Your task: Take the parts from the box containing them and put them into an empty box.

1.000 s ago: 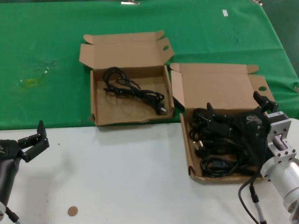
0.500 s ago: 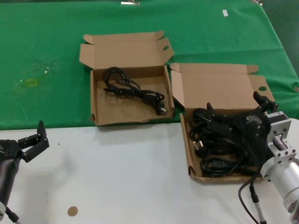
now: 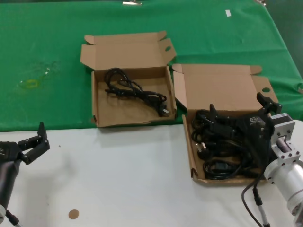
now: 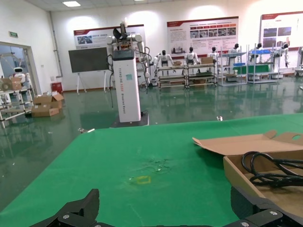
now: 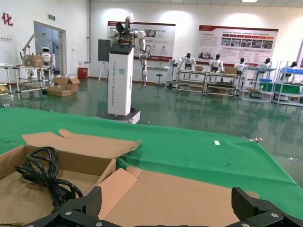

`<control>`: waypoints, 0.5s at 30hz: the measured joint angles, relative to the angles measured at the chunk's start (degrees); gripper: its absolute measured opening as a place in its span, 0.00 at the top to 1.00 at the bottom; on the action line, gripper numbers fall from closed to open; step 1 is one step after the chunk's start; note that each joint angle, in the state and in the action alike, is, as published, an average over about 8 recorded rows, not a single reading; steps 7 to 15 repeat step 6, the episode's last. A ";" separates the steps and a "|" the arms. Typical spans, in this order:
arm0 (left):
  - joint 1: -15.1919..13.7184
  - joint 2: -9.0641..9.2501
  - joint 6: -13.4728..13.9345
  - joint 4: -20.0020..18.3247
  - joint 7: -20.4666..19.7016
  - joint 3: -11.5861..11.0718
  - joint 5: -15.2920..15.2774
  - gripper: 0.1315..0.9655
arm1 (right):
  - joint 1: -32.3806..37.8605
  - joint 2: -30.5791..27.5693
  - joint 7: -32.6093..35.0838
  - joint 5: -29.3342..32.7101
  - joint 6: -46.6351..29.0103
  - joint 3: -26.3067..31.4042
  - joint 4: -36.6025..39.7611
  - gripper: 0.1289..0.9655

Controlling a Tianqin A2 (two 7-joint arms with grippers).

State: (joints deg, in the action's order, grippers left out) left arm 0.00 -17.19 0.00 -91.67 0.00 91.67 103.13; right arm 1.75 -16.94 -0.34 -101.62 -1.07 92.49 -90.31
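I take the right-hand shallow brown cardboard mailer box with the tall lid panel (image 3: 222,97) as my landmark. The pile of thin black rubbery power cables with moulded plugs (image 3: 213,142) fills its tray. My right gripper (image 3: 239,113) hangs over that tray, jaws spread wide and holding nothing, one finger toward the tray's middle and the other at its far right corner near the lid's ear.

The cables lie directly beneath and slightly left of the gripper, so I judge the next move is a short drop, and the right arm is plainly the nearer one. The strands loop in all directions, so I cannot name one long axis; several seem to run across the tray.

To the landmark's upper left, almost touching it, is the second brown cardboard mailer box with the shorter flap (image 3: 130,109), already holding one coiled cable (image 3: 137,92). My left gripper (image 3: 33,142) waits well to the left over the white table (image 3: 118,179), jaws apart, empty.

The gripper body hides the right half of the pile, and the right wrist view shows no cables below the fingers.
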 joint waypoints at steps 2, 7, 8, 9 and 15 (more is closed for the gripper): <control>0.00 0.00 0.00 0.00 0.00 0.00 0.00 0.00 | 0.00 0.00 0.00 0.00 0.00 0.00 0.00 0.00; 0.00 0.00 0.00 0.00 0.00 0.00 0.00 0.00 | 0.00 0.00 0.00 0.00 0.00 0.00 0.00 0.00; 0.00 0.00 0.00 0.00 0.00 0.00 0.00 0.00 | 0.00 0.00 0.00 0.00 0.00 0.00 0.00 0.00; 0.00 0.00 0.00 0.00 0.00 0.00 0.00 0.00 | 0.00 0.00 0.00 0.00 0.00 0.00 0.00 0.00; 0.00 0.00 0.00 0.00 0.00 0.00 0.00 0.00 | 0.00 0.00 0.00 0.00 0.00 0.00 0.00 0.00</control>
